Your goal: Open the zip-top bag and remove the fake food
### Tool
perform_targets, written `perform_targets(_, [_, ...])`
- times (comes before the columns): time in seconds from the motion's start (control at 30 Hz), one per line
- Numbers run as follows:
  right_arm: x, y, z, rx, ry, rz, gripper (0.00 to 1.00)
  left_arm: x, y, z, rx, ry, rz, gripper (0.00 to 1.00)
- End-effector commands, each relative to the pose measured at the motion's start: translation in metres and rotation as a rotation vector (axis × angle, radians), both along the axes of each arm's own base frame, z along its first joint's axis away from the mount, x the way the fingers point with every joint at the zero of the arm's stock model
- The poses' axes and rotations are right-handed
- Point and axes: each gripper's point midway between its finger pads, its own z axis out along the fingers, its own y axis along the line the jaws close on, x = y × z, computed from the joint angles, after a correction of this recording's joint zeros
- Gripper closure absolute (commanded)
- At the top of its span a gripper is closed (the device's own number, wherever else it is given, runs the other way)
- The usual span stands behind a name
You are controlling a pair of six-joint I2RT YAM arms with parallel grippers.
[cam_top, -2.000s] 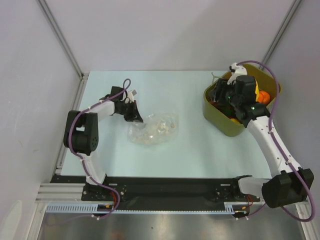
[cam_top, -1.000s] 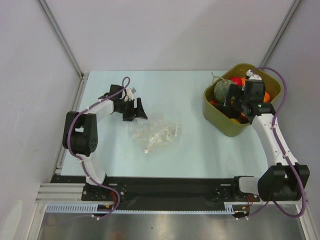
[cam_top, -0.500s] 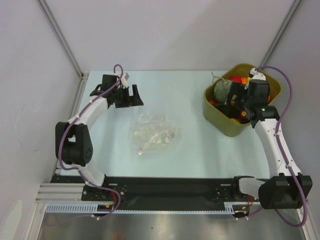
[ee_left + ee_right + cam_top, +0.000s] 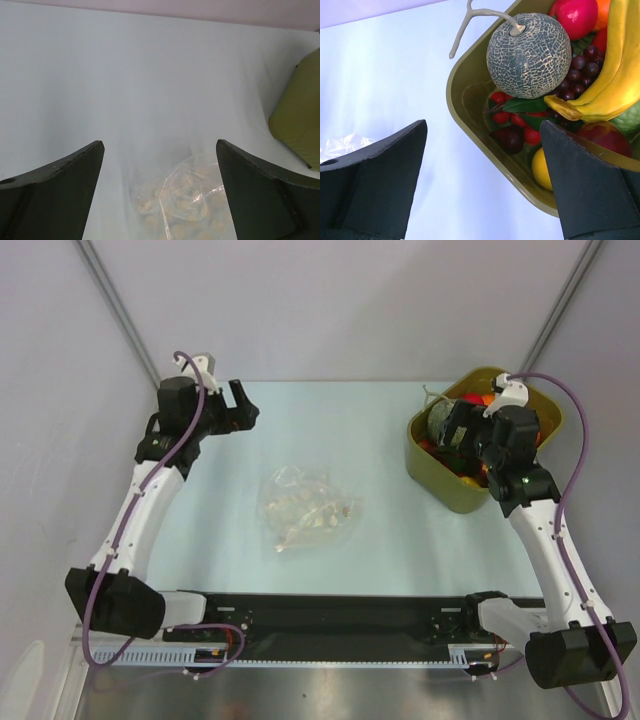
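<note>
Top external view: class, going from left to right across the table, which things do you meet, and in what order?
left hand → clear bag → green tub

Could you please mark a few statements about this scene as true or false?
1. The bag lies loose on the table. True.
2. The left gripper is shut on the bag. False: it is open, away from the bag.
3. The melon sits in the tub. True.
4. The tub stands at the table's left. False: it stands at the right.
5. The right gripper holds the melon. False: it is open and empty.
</note>
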Motion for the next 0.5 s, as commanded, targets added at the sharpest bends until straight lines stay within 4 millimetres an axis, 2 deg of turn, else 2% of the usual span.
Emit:
perform_targets(0.0, [0.006,0.002,0.012,0.018,-0.060,-0.011,0.00,-0.003,0.017,0.014,0.020,-0.054,0.086,0.00])
perform_targets(0.2, [0.009,0.002,0.019,0.009,-0.088,-0.004,0.00,-0.008,0.024,0.012,0.033,-0.050,0.119,0.00])
perform_targets(0.47, [0.014,0.002,0.012,-0.010,-0.076,-0.003,0.00,-0.014,0.026,0.013,0.040,-0.060,0.126,0.00])
